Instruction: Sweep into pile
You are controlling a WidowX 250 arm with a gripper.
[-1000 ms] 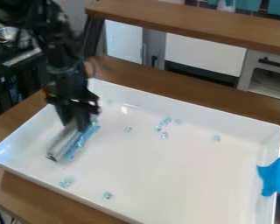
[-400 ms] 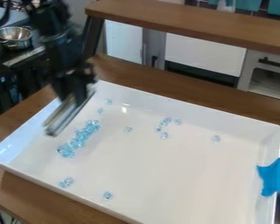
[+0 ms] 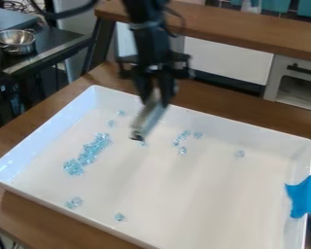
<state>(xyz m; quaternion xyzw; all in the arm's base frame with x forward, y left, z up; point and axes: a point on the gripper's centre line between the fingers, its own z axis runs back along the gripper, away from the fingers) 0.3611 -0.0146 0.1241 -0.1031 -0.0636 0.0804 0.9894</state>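
The main row of clear blue beads [image 3: 89,151] lies at 10 o'clock in the white tray [image 3: 190,199]. At 12 o'clock, our gripper [image 3: 154,96] is clamped on a grey bar [image 3: 146,119]. We should seat it flat beyond the 2 o'clock stray bead [image 3: 240,153], then sweep inward.

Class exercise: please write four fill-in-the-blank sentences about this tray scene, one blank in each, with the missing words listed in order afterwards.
1. The gripper holds a ______-coloured bar over the tray.
2. The longest cluster of beads lies nearest the tray's ______ wall, as pictured.
3. The piece of tape on the tray's right rim is ______.
4. The table under the tray looks made of ______.

Missing words: silver; left; blue; wood.
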